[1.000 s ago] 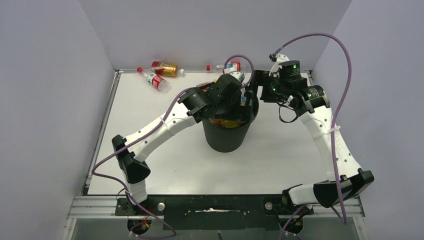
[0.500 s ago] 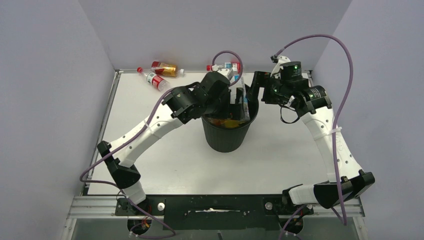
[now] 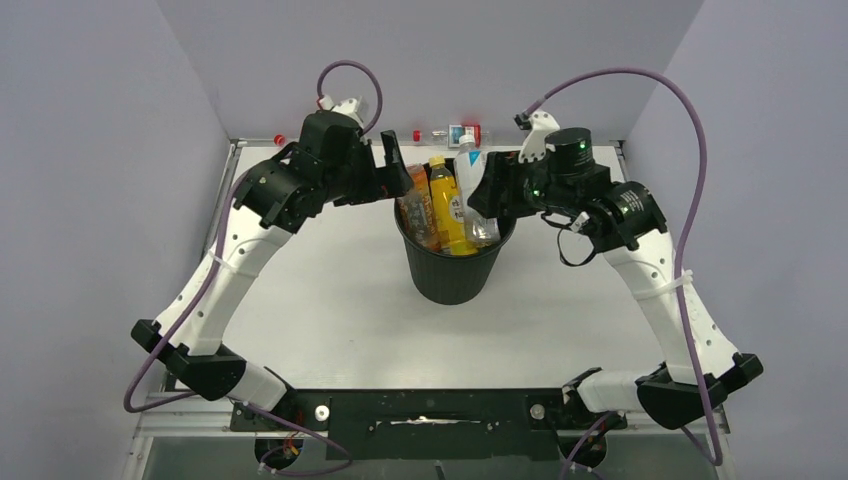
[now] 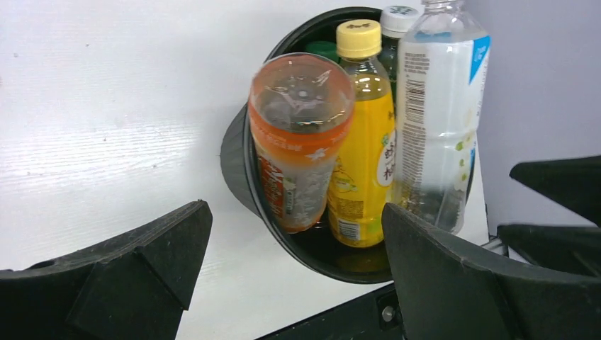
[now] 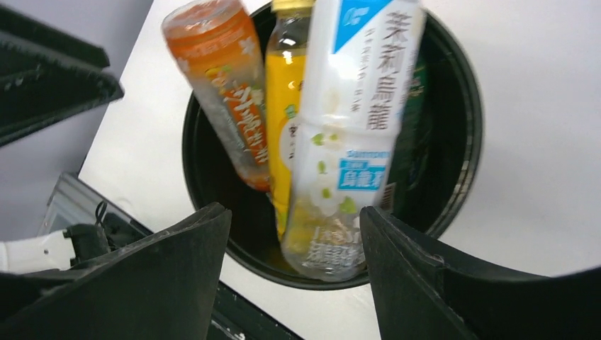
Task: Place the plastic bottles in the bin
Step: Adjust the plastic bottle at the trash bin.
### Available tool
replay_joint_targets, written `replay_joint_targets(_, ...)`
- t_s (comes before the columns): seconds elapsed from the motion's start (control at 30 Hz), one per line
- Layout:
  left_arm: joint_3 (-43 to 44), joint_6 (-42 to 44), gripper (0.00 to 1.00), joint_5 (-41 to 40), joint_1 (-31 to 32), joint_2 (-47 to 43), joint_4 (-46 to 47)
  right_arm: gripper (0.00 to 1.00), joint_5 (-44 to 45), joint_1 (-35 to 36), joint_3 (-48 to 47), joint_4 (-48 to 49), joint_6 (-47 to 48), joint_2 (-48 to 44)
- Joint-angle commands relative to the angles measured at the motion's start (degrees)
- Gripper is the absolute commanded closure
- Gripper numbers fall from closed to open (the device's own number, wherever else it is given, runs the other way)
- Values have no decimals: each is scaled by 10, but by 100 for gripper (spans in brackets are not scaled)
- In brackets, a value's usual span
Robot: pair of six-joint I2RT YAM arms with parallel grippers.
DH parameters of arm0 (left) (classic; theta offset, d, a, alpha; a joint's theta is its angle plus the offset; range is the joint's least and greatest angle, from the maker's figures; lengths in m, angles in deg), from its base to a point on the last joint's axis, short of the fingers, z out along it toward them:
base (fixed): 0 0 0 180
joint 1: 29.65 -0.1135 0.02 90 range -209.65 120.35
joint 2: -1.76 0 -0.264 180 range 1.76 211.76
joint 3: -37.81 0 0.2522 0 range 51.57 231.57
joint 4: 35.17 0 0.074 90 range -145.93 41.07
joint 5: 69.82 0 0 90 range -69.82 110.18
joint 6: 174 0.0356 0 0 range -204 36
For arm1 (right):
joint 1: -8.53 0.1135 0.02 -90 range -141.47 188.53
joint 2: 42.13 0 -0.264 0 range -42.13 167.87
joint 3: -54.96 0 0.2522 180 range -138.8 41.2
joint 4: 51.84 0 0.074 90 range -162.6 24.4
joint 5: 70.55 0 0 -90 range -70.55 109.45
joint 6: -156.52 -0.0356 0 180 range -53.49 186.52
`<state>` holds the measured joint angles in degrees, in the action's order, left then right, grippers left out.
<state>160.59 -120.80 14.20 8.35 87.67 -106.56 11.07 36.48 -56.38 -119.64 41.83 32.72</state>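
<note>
The round black bin (image 3: 452,272) stands upright, packed with bottles that poke above its rim. An orange-labelled clear bottle (image 4: 301,142) leans base-up at the bin's left, a yellow bottle (image 4: 361,142) with a yellow cap stands in its middle, and a tall clear bottle (image 4: 436,113) with a blue-white label stands at its right. A green cap (image 4: 322,49) and a white cap (image 4: 399,15) show deeper inside the bin, and beyond the bin another clear bottle (image 3: 447,133) lies on its side.

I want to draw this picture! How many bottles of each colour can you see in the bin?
Orange bottle: 1
Yellow bottle: 1
Clear bottle, blue-white label: 1
Mostly hidden bottles, showing only a green cap and a white cap: 2
Total seen in the bin: 5, and more may hide below.
</note>
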Motion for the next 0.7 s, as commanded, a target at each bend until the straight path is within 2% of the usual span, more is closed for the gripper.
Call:
replay_joint_targets(0.0,-23,20,8,29,-20,-23,27,32,34,39,14,10,14,10)
replay_joint_targets(0.17,-40,18,8,36,-24,-25,40,44,120,42,44,-36,12,51)
replay_joint_targets(0.27,-44,20,8,38,-26,-24,42,47,158,42,57,-43,0,51)
replay_joint_targets(0.53,-54,23,8,47,-35,-21,50,47,170,43,30,-49,6,49)
replay_joint_targets(0.67,-57,23,8,47,-40,-24,52,36,165,49,-7,-45,11,32)
